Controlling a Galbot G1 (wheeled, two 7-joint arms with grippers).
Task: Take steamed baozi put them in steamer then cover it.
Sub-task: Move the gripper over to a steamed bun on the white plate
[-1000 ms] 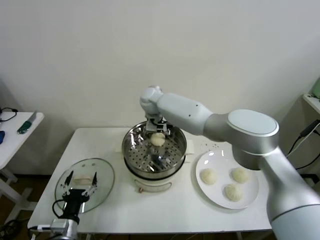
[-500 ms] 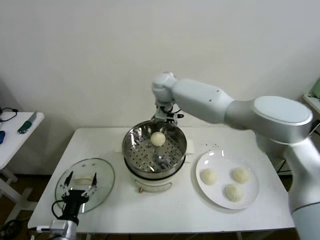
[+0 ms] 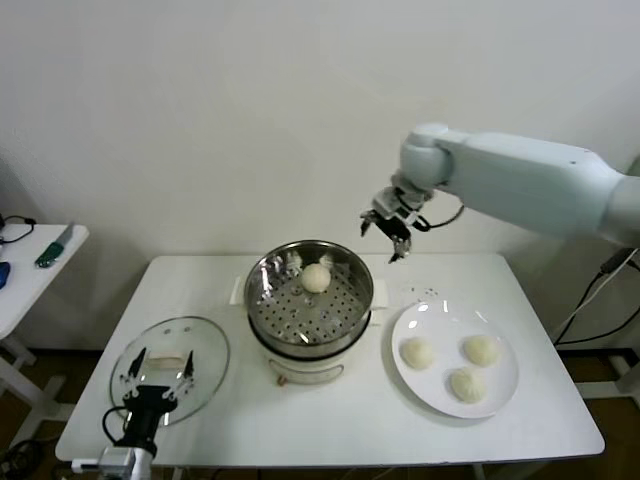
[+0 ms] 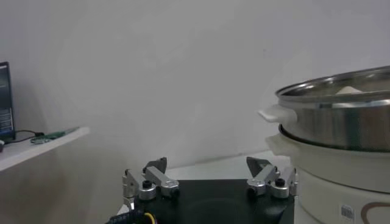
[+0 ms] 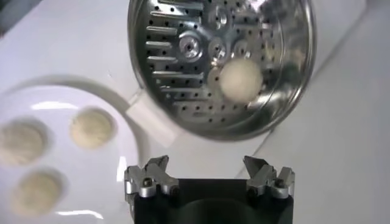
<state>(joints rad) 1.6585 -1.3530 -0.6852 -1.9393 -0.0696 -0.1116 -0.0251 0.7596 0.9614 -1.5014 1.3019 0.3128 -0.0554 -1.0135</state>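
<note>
Jaws spread empty on right gripper [image 3: 386,236], now lifted away from steamer [image 3: 310,305]; one pale round bun [image 3: 317,278] inside. Left gripper [image 3: 152,385] open, parked.

The right gripper [image 3: 387,233] is up and away from the steamer [image 3: 310,300] now, jaws empty, one baozi [image 3: 317,278] left inside.

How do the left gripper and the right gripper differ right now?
The left gripper sits low at the table's near-left corner, over the glass lid; the right gripper is raised in the air between the steamer and the plate. The left gripper points toward the back wall; the right gripper looks down on the baozi in the perforated tray. Both are open and hold nothing.
</note>
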